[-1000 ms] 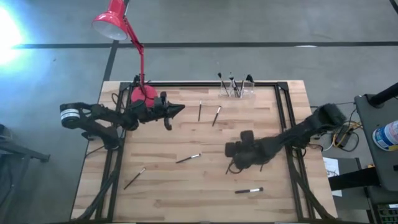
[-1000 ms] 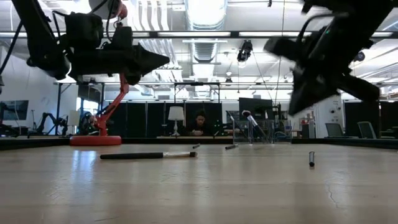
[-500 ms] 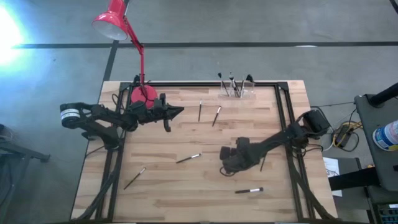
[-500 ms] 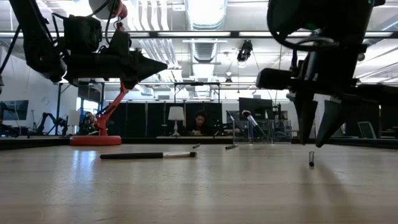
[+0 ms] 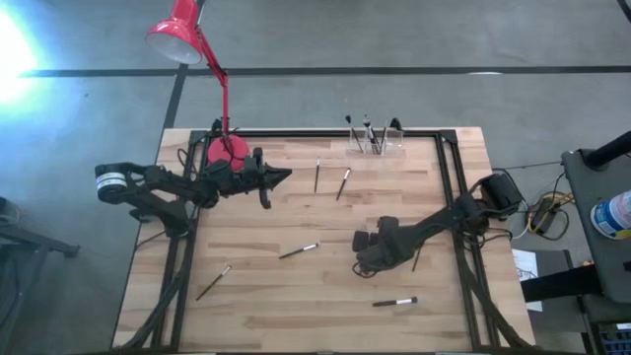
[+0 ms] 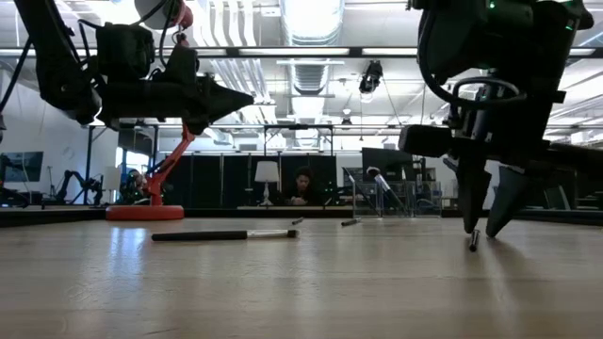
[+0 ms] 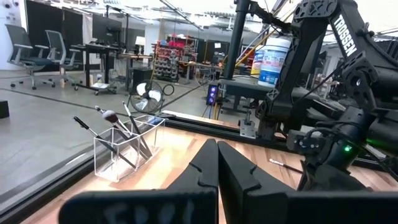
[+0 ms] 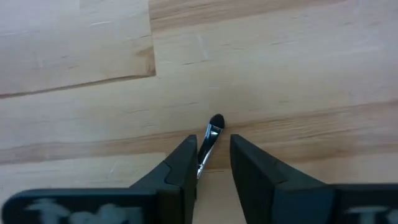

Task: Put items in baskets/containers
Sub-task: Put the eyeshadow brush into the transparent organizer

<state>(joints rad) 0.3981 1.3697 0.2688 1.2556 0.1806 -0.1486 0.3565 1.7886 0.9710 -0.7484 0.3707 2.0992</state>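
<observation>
red desk lamp at the wooden table's far corner.

Legible text: one brand mark only.
"TROSSEN" in white capitals runs along the upper link of the right arm, seen from the left wrist view. A white tub with a blue label stands behind it; its print is too small to read.

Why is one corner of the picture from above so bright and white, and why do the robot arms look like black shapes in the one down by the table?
High view: strong glare washes out the grey floor at the upper left. Low view: bright ceiling lights behind them leave the left hand and the right hand as dark silhouettes over the pale wooden table.
</observation>
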